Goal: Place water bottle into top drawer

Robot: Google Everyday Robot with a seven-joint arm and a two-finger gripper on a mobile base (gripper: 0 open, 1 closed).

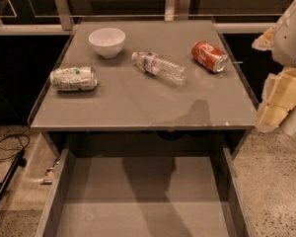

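The water bottle [159,67], clear and ribbed with a white cap and a white, red and blue label, lies on its side near the middle of the grey tabletop [138,105], cap pointing back-left. The top drawer [138,201] is pulled open below the table's front edge, and its flat grey bottom holds nothing. My gripper [278,102], with cream-coloured parts under a white arm, hangs off the table's right edge, to the right of the bottle and apart from it. It holds nothing that I can see.
A white bowl [107,41] stands at the back left. A silver-green can [73,78] lies at the left and a red soda can [209,56] lies at the back right. A black cable [10,147] lies on the floor at the left.
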